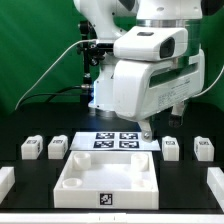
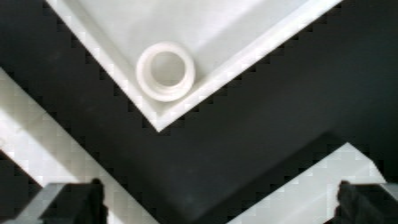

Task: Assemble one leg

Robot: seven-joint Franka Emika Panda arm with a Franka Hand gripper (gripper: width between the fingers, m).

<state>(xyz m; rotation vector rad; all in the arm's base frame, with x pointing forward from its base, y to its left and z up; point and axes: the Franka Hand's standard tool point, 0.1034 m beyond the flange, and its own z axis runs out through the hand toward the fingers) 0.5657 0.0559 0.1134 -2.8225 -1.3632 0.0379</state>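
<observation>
Four small white legs with tag markers stand in a row on the black table: two at the exterior view's left (image 1: 30, 149) (image 1: 57, 147) and two at its right (image 1: 171, 147) (image 1: 203, 149). My gripper (image 1: 158, 124) hangs above the far right corner of the large white tray (image 1: 72, 181), apart from every leg. In the wrist view the gripper (image 2: 217, 206) is open and empty, with a dark finger (image 2: 71, 205) at each side. Beyond the fingers I see a corner of the tray (image 2: 249, 40) with a round white ring (image 2: 166, 72). No leg shows in the wrist view.
The marker board (image 1: 115, 141) lies flat just behind the tray. White pieces show at the exterior view's left edge (image 1: 5, 182) and right edge (image 1: 215, 185). The arm's white body (image 1: 150, 70) fills the middle above the table. A green backdrop stands behind.
</observation>
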